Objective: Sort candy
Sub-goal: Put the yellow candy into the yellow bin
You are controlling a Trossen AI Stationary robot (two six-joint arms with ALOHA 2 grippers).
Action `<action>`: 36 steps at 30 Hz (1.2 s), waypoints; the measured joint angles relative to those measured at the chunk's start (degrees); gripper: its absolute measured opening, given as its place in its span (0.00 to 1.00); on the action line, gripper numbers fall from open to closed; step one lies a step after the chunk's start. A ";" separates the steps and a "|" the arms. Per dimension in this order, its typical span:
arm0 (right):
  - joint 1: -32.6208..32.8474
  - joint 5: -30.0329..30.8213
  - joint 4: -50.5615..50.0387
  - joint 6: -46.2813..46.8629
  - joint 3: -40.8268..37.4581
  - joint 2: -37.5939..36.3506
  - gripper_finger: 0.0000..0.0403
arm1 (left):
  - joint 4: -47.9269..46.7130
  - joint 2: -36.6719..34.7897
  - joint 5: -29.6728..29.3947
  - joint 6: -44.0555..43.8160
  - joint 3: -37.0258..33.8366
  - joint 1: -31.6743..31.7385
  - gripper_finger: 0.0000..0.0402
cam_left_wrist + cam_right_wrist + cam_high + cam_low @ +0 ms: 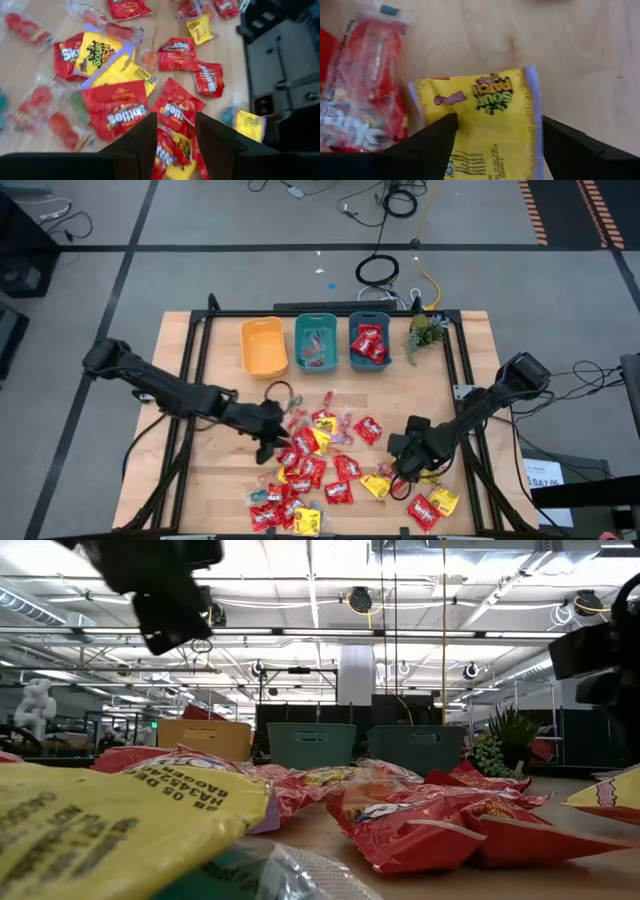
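Yellow sour-candy packet [490, 125] fills the right wrist view, and we see our right gripper [404, 470] low over it at the right of the candy pile, fingers spread wide to either side of the packet.

Biggest first: the wooden tabletop [200, 370], candy scattered across its near half. Then three bins along the far edge: a yellow bin [263, 346], a teal bin [316, 343] with a few small clear-wrapped pieces in it, and a second teal bin [369, 341] holding red packets. A small green plant [426, 332] sits beside that last bin.

Our left gripper [268, 442] hovers at the pile's left edge, fingers parted over a red Skittles packet [175, 107], nothing held.
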 joint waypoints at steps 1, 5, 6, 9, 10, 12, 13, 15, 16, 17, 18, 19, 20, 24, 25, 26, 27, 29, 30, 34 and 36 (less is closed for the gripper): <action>0.02 -0.03 0.13 1.20 0.06 0.54 0.66 | 0.46 -2.11 -0.04 -0.32 -1.75 -0.29 0.35; 0.04 0.09 1.41 5.88 -0.19 0.32 0.64 | 0.28 -10.27 -0.58 -1.38 -7.52 -1.05 0.35; 0.02 0.08 1.80 6.81 -0.37 -0.10 0.62 | 0.20 -12.28 -0.83 -1.37 -8.81 -1.06 0.35; 0.00 0.09 2.65 9.67 -0.69 -1.34 0.49 | -0.14 -18.45 -1.59 -1.32 -12.60 -0.98 0.35; 0.02 0.09 2.67 10.63 -0.71 -1.52 0.43 | -0.20 -20.41 -1.73 -1.17 -13.67 -0.94 0.35; -0.13 -0.12 2.71 12.48 -0.71 -1.64 0.29 | -0.07 -24.22 -1.77 -0.16 -15.78 -0.82 0.35; -0.28 -0.60 2.63 13.44 -0.71 -1.64 0.21 | -0.30 -25.95 -1.81 0.33 -16.66 -0.82 0.35; -0.57 -2.19 2.31 14.62 -0.56 -1.90 0.08 | -0.31 -28.97 -1.83 1.45 -18.38 -0.82 0.35; -0.86 -3.02 1.80 14.96 -0.27 -2.19 0.05 | -0.34 -30.54 -1.85 1.80 -19.27 -0.80 0.35; -1.09 -3.42 0.60 15.65 0.30 -2.48 0.04 | -0.56 -31.92 -1.85 2.17 -20.06 -0.80 0.35; -1.45 -3.94 -1.28 16.38 1.15 -2.75 0.04 | -1.44 -33.14 -1.86 2.70 -20.51 -0.80 0.35; -2.13 -4.95 -3.96 16.72 2.20 -3.11 0.05 | -3.55 -34.28 -2.14 3.00 -20.65 -0.80 0.35; -2.85 -5.09 -7.12 16.58 3.62 -3.58 0.04 | -6.51 -35.41 -3.15 3.29 -20.69 -0.80 0.35; -7.52 -2.37 -16.01 12.58 12.37 -5.09 0.02 | -18.48 -38.54 -8.27 8.53 -20.69 -0.75 0.35; -8.81 -0.52 -18.06 11.32 14.65 -5.00 0.01 | -20.23 -38.91 -8.33 10.42 -20.69 -0.75 0.35; -10.27 1.85 -19.66 9.89 17.35 -4.97 0.01 | -21.40 -39.16 -8.32 11.96 -20.69 -0.79 0.35; -11.92 4.07 -19.50 8.21 19.96 -5.02 0.01 | -22.05 -39.30 -8.32 13.08 -20.69 -0.80 0.35; -15.64 8.27 -17.81 4.44 25.08 -5.14 0.01 | -22.27 -39.26 -8.30 13.48 -20.69 -0.80 0.35; -17.63 9.81 -16.83 1.89 27.35 -5.02 0.01 | -22.25 -39.25 -8.30 13.40 -20.69 -0.80 0.35; -25.87 12.09 -9.53 -10.37 37.18 -2.52 0.00 | -22.33 -39.26 -8.45 14.99 -20.69 -0.80 0.35; -29.49 12.12 -6.24 -16.64 42.27 0.28 0.00 | -23.15 -39.29 -9.03 15.21 -20.69 -0.80 0.35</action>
